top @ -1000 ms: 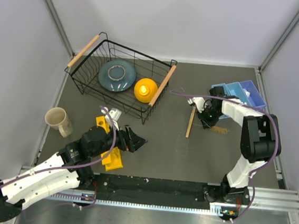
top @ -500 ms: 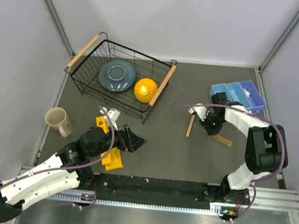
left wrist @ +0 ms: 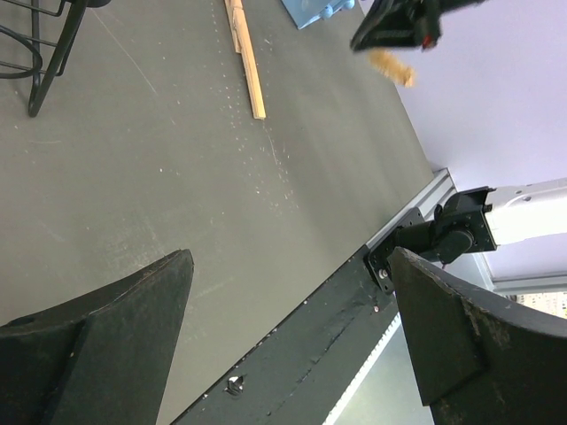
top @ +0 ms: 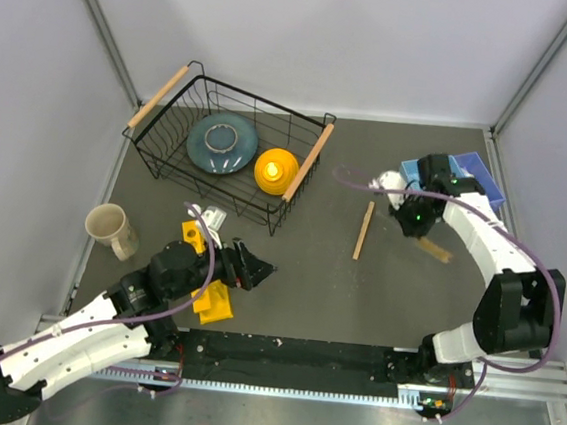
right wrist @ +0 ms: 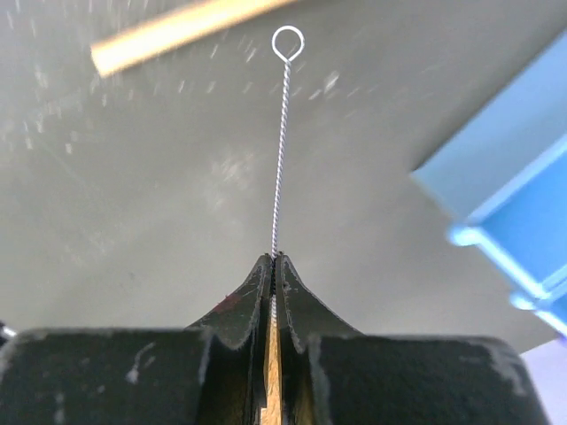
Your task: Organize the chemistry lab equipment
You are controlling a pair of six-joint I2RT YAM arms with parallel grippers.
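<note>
Two grippers are showing in the top view, and only the right gripper point(top: 411, 213), in the right half of the frame, is holding anything. Its fingers are pressing tightly together on the small brown brush point(top: 433, 249). The bristled end is sticking out toward the lower right of the gripper. In the right wrist view the brush's twisted wire stem point(right wrist: 282, 133) is running out from between the closed fingertips toward the top of the frame and is ending in a small loop.

The thin flat pale wooden stick point(top: 363, 230) is lying on the dark table point(top: 336, 288) just left of that gripper, apart from it. The same stick point(right wrist: 177, 27) is crossing the upper left corner of the right wrist view, near the loop. The blue plastic bin point(top: 468, 175) is sitting just to the upper right of the gripper.

The left gripper point(top: 248, 267) is hanging in the lower left of the top view with its fingers spread wide and nothing between them. It is sitting well apart from the stick. The left wrist view is showing the stick point(left wrist: 245, 57) near the top edge and the brush bristles point(left wrist: 392, 66) at the upper right.

The black wire basket with wooden handles point(top: 308, 163) is standing at the upper left. It is holding the blue-grey plate point(top: 222, 142) and the yellow dome point(top: 276, 170).
</note>
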